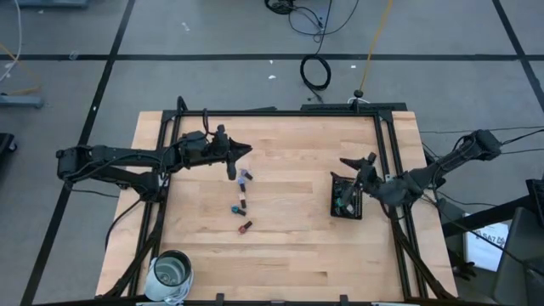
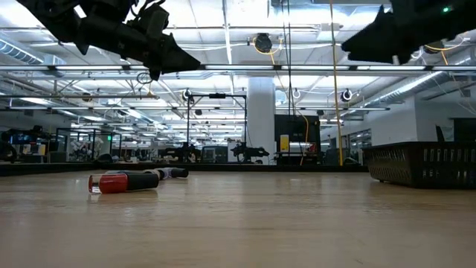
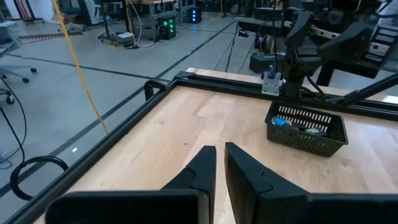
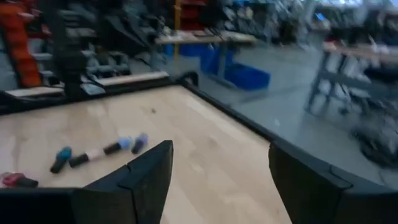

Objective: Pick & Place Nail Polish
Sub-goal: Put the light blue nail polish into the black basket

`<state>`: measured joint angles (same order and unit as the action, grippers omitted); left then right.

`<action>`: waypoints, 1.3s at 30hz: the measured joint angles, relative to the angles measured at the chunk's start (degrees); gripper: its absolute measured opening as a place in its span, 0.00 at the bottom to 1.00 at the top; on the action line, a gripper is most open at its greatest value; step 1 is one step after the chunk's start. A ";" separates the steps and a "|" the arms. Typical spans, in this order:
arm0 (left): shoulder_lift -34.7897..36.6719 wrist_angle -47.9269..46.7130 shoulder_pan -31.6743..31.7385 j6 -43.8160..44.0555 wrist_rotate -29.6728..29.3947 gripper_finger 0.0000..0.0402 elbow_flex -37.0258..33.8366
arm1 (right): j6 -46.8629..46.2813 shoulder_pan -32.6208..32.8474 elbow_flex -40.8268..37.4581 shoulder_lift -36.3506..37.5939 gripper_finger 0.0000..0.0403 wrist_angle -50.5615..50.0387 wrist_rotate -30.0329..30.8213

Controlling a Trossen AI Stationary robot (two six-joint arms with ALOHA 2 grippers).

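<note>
Several nail polish bottles lie on their sides in a loose line at mid-table: a purple one (image 1: 245, 177), a beige one (image 1: 242, 191), a teal one (image 1: 239, 207) and a red one (image 1: 245, 227). The red one also shows in the low view (image 2: 117, 181). More bottles lie inside the black tray (image 1: 346, 197), which the left wrist view also shows (image 3: 306, 129). My left gripper (image 1: 245, 150) hovers above the table just beyond the line's far end, shut and empty. My right gripper (image 1: 350, 162) hovers over the tray's far end, open and empty.
A round glass jar (image 1: 170, 274) stands at the table's near left corner. A black frame rail (image 1: 272, 111) runs along the table's edges. Bare wood lies between the bottle line and the tray.
</note>
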<state>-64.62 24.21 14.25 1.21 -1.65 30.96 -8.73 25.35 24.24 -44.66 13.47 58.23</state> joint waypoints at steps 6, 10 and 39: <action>0.00 -1.15 0.04 2.36 -3.27 0.08 0.04 | 10.81 -11.80 -4.37 2.52 0.57 11.55 -16.83; -0.03 -9.81 0.31 6.63 -3.80 0.13 2.35 | 16.10 -20.05 -4.80 6.11 0.55 11.49 -31.98; -32.10 -37.78 -4.88 2.88 4.17 0.61 19.43 | 9.58 -35.05 -4.82 10.45 0.53 11.49 -54.24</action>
<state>-96.72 -13.58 9.36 4.09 2.53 50.39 0.86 -9.69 19.42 -34.22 24.96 3.99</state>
